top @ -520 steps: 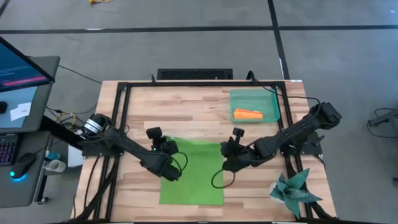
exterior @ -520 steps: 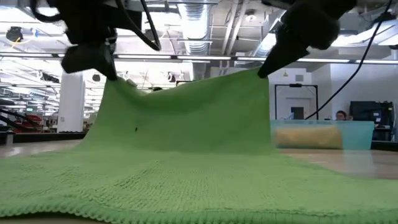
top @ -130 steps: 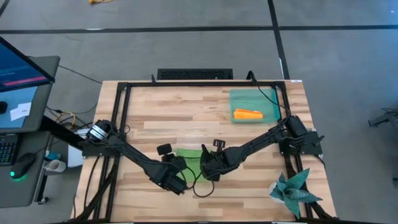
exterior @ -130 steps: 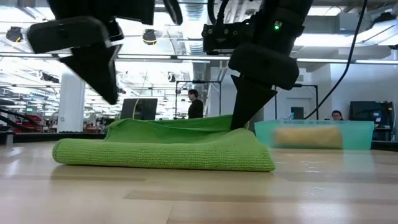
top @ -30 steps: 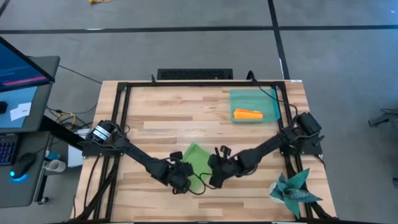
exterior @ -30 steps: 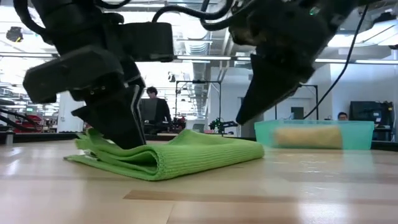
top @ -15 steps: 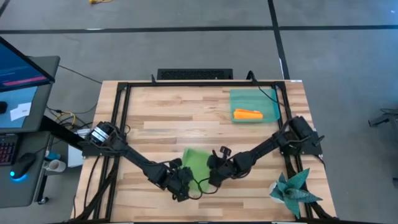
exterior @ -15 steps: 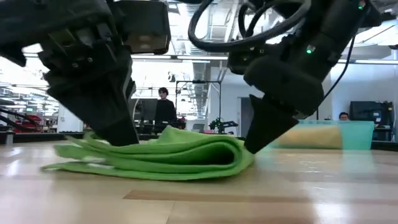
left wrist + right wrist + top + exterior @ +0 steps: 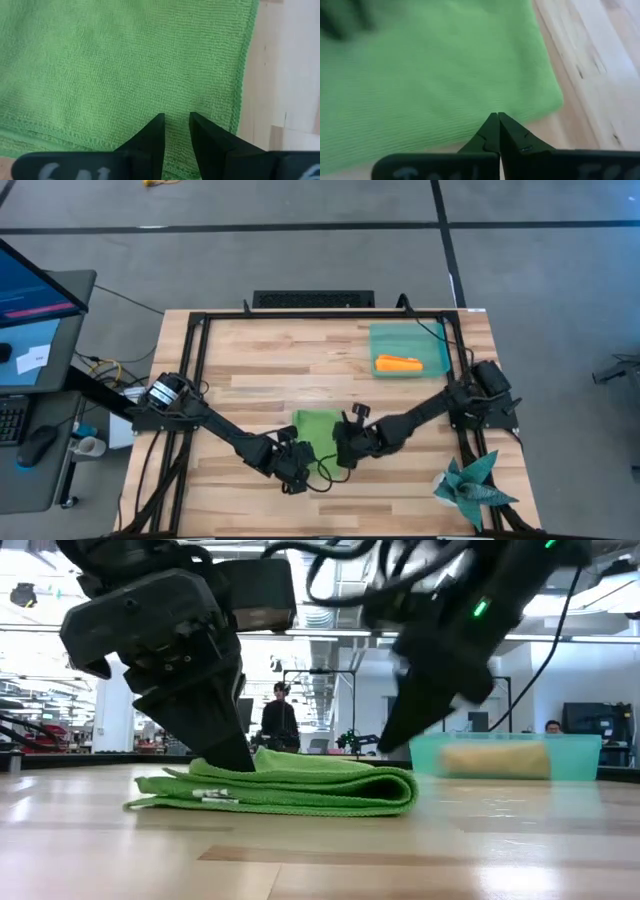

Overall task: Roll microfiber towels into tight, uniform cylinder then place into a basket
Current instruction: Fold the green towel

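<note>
green towel [image 9: 300, 790] now lies flatter.

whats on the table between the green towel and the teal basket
Nothing: high view shows only bare wood between the folded green towel and the basket, which holds the orange roll.

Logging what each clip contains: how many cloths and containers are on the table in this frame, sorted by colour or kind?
Lime green towel, folded flat: 1
Orange towel, rolled, in the basket: 1
Teal basket: 1
Total: 3
</note>
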`<act>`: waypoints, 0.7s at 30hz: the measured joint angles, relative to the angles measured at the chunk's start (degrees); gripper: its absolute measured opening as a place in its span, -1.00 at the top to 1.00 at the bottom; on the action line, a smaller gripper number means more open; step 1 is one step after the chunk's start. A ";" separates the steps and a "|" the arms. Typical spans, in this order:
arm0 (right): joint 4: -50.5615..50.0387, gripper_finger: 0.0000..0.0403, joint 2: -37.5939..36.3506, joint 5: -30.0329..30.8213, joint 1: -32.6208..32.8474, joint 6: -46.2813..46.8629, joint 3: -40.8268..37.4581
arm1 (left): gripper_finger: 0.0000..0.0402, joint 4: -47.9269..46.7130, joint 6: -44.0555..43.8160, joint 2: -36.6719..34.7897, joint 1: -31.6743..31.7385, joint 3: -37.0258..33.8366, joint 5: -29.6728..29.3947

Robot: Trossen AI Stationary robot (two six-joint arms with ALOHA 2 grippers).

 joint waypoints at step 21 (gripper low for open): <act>12.16 0.93 4.15 -3.74 8.13 2.88 -0.17 | 0.59 1.89 0.67 0.00 -0.50 0.02 -2.15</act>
